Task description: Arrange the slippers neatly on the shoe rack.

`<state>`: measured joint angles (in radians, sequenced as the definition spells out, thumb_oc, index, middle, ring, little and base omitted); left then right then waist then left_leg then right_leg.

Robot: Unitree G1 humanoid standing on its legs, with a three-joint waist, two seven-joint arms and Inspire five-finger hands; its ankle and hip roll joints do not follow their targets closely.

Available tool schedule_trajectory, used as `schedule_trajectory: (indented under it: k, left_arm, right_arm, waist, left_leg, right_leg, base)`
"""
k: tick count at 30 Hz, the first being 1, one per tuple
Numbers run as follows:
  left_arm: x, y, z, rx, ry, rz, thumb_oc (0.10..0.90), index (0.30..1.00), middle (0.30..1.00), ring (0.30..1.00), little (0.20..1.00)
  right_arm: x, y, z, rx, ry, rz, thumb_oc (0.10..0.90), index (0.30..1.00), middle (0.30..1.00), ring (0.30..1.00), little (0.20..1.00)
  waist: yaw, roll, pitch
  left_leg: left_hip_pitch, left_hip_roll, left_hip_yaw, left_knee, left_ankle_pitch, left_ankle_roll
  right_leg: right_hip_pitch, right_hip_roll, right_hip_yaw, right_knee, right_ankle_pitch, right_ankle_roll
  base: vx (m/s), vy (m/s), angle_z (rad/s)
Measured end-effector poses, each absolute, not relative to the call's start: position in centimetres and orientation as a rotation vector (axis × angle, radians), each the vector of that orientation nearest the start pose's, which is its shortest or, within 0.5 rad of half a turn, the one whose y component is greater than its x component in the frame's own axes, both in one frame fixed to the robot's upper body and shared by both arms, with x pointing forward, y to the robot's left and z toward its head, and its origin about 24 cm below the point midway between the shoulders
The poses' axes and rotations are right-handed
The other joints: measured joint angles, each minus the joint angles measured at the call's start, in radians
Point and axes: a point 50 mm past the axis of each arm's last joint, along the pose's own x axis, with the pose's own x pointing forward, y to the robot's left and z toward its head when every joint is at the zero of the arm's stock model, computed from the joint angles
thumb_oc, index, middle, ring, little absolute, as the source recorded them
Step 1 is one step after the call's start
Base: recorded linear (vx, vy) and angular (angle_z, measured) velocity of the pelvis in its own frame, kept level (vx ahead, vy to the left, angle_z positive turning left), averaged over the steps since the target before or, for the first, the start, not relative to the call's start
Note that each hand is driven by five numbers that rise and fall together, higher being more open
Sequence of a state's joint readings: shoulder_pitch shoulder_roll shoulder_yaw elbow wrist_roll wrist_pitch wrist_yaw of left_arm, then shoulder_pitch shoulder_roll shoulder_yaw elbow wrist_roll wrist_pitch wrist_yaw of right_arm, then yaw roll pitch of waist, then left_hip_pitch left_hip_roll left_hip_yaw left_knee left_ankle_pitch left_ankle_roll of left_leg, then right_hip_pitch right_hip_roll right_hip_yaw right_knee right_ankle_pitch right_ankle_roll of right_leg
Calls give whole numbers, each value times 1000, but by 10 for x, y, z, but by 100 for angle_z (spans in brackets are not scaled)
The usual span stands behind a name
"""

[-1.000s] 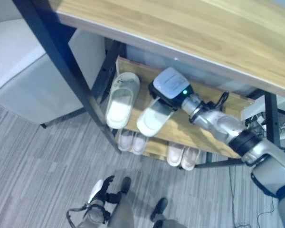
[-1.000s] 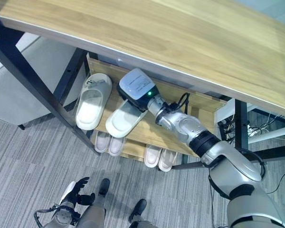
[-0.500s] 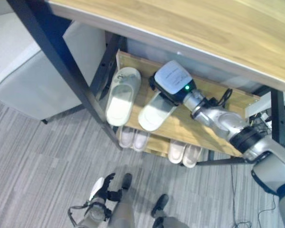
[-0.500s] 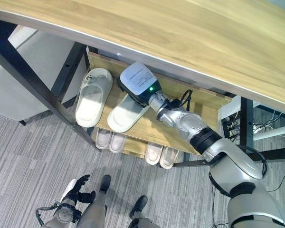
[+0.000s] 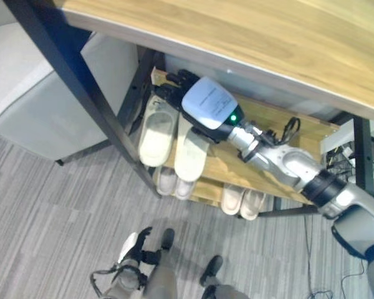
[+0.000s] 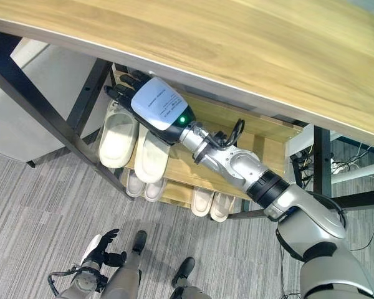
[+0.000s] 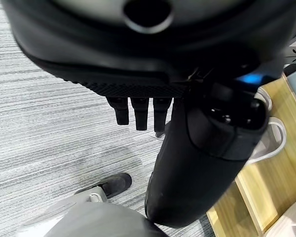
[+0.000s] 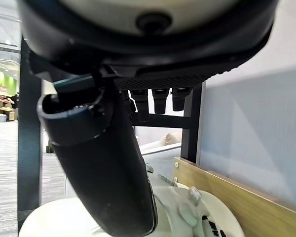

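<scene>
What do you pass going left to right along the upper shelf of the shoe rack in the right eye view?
Left slipper → second slipper close beside it → bare shelf board. The right hand hangs over both slippers' far ends, so it is left unplaced.

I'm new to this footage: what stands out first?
The right hand reaches under the wooden table, fingers spread over the toes of two pale slippers lying side by side on the rack's upper shelf. Two more pairs sit on the shelf below.

right robot hand (image 6: 151, 99) outstretched, fingers apparently straight
</scene>
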<state>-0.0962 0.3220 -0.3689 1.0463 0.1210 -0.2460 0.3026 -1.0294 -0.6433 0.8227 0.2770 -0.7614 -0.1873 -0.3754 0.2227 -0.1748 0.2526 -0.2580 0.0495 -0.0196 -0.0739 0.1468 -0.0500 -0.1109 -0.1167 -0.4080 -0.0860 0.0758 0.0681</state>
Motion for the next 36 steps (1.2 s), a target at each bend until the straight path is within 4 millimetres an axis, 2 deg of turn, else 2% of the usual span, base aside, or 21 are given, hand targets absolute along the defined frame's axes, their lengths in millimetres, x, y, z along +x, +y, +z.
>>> schedule_trajectory:
  k: [7, 15, 19, 21, 24, 30, 31, 33, 36]
  left_arm:
    - [178, 224, -117, 669, 653, -17, 800, 900, 900, 900, 900]
    - [177, 225, -117, 661, 661, -9, 800, 900, 900, 900, 900]
    - [173, 226, -118, 649, 666, 5, 800, 900, 900, 900, 900]
    - [171, 227, -119, 651, 680, 8, 800, 900, 900, 900, 900]
    - [169, 226, -120, 650, 691, 8, 800, 900, 900, 900, 900]
    - [166, 222, -123, 631, 716, 16, 800, 900, 900, 900, 900]
    - [165, 222, -124, 629, 717, 15, 800, 900, 900, 900, 900]
    - [163, 221, -125, 629, 724, 11, 800, 900, 900, 900, 900]
    - [164, 220, -125, 631, 723, 7, 800, 900, 900, 900, 900]
  right_arm:
    - [338, -73, 223, -1520, -1112, 261, 800, 900, 900, 900, 900]
    - [334, -81, 208, -1418, -1013, 298, 800, 900, 900, 900, 900]
    - [321, -88, 196, -1147, -931, 267, 800, 900, 900, 900, 900]
    - [316, -94, 182, -940, -826, 239, 800, 900, 900, 900, 900]
    - [311, -105, 161, -734, -682, 218, 800, 900, 900, 900, 900]
    - [300, -119, 123, -461, -465, 181, 800, 900, 900, 900, 900]
    - [299, -119, 120, -435, -448, 175, 800, 900, 900, 900, 900]
    - [295, -108, 107, -275, -370, 180, 800, 900, 900, 900, 900]
    - [295, -99, 102, -154, -321, 190, 800, 900, 900, 900, 900]
  waist:
    - [-3, 2, -1]
    - [-9, 2, -1]
    - [-24, 2, -3]
    - [-34, 6, -5]
    - [-54, 13, -10]
    - [-62, 38, -23]
    - [-64, 41, -26]
    - [-80, 49, -30]
    - [-82, 51, -31]
  left_leg:
    - [11, 0, 12, 0, 0, 1]
    - [22, 1, 13, 0, 0, 0]
    - [26, -1, 12, 0, 0, 1]
    - [35, -1, 16, -1, 0, 1]
    - [38, -1, 16, -1, -1, 0]
    - [48, 1, 29, -3, -3, -3]
    - [48, 1, 29, -3, -3, -3]
    - [48, 1, 29, -4, -3, -2]
    - [48, 1, 29, -3, -3, -2]
  right_leg:
    - [4, -1, 12, 0, 1, 0]
    - [14, 1, 13, 0, 2, -2]
    - [20, 0, 12, 0, 3, -1]
    - [26, 1, 16, 0, 3, -1]
    - [30, 1, 17, 0, 4, -1]
    - [31, 0, 36, 0, 7, -1]
    - [31, 1, 35, 0, 7, -1]
    - [30, 3, 36, 0, 6, -1]
    - [30, 5, 36, 0, 7, -1]
  base:
    - [-10, -6, -5]
    - [0, 0, 0]
    - [0, 0, 0]
    - [-1, 5, -4]
    - [0, 0, 0]
    - [-11, 2, -8]
    - [0, 0, 0]
    - [0, 0, 0]
    - [0, 0, 0]
